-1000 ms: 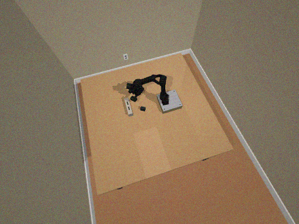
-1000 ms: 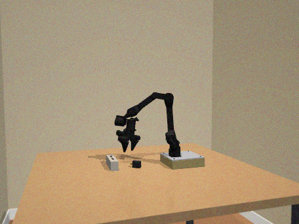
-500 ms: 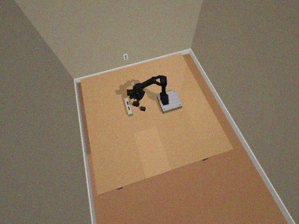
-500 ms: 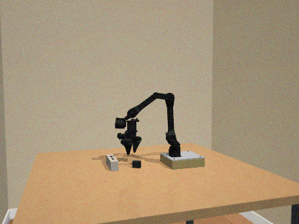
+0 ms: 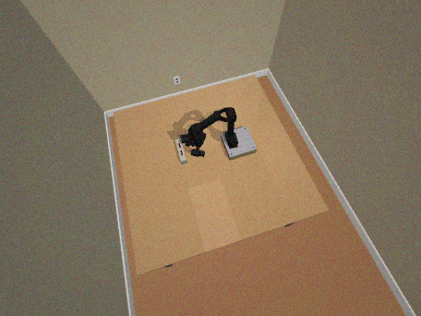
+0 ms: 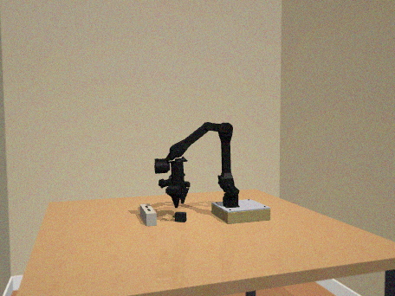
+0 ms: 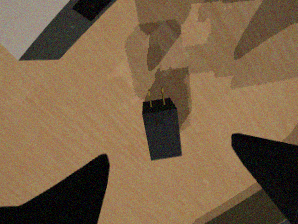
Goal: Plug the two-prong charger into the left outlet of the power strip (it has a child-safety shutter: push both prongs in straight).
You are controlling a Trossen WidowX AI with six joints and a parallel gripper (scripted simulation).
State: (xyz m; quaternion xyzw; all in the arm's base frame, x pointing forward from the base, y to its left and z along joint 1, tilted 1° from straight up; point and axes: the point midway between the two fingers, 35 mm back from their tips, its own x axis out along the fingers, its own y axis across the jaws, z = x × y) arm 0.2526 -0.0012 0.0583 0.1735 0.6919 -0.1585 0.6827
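Observation:
The charger (image 6: 180, 216) (image 7: 164, 134) is a small black block lying on the table. Its two thin brass prongs (image 7: 162, 96) point toward the top of the wrist view. The power strip (image 5: 183, 156) (image 6: 150, 216) (image 7: 27, 25) is a pale bar with dark outlets on top, a short way left of the charger in the exterior view; only part of it shows at the wrist view's upper left. My gripper (image 6: 179, 204) (image 7: 170, 150) is open and empty, pointing down above the charger. In the wrist view the charger lies between the fingers' lines, below the fingertips. In the top view the arm obscures the fingertips.
The arm's base stands on a box with a light top (image 5: 247, 140) (image 6: 255, 205), to the right of the charger. The wooden table (image 5: 162, 208) (image 6: 130, 255) carries everything. A wall outlet (image 5: 176, 80) is on the back wall.

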